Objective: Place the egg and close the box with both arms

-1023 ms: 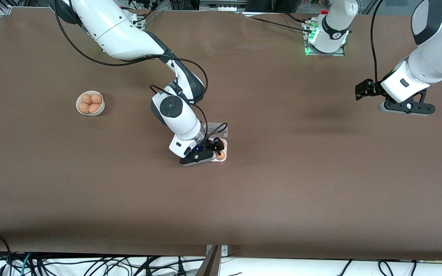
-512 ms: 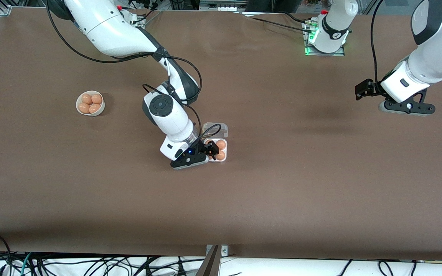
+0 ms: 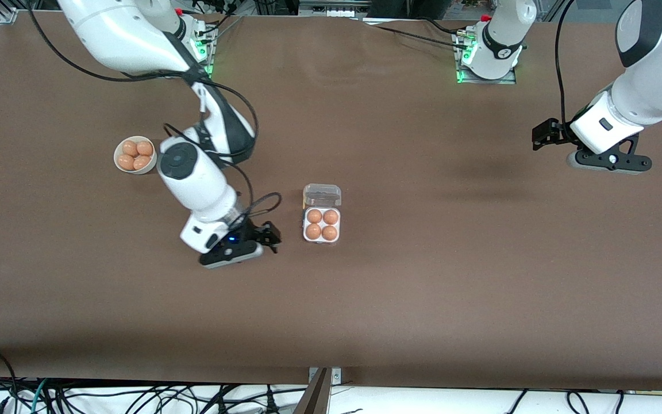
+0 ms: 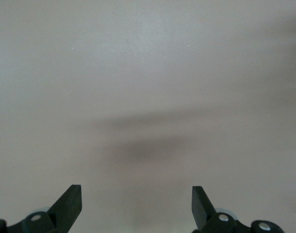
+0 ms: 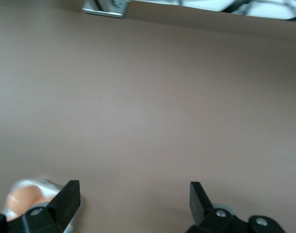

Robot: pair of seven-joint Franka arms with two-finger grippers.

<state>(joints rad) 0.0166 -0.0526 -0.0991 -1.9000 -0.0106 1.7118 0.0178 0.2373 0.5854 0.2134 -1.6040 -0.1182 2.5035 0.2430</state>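
Observation:
The box (image 3: 339,225) sits mid-table, its clear lid (image 3: 322,195) lying open on the side toward the robots' bases. Every round cell holds an orange-brown egg (image 3: 314,232). My right gripper (image 3: 274,237) is open and empty, well above the table beside the box, toward the right arm's end. In the right wrist view its jaws (image 5: 134,194) stand wide apart, and a corner of the box with one egg (image 5: 20,199) shows at the edge. My left gripper (image 3: 539,136) is open and empty and waits over the left arm's end; its wrist view (image 4: 137,199) shows only table.
A round white bowl (image 3: 119,164) with several more eggs stands toward the right arm's end, farther from the front camera than the right gripper. The right forearm passes right beside it. Brown cloth covers the table.
My right gripper has drawn back from over the box toward the right arm's end, leaving all cells uncovered with eggs in them. The left arm has not moved.

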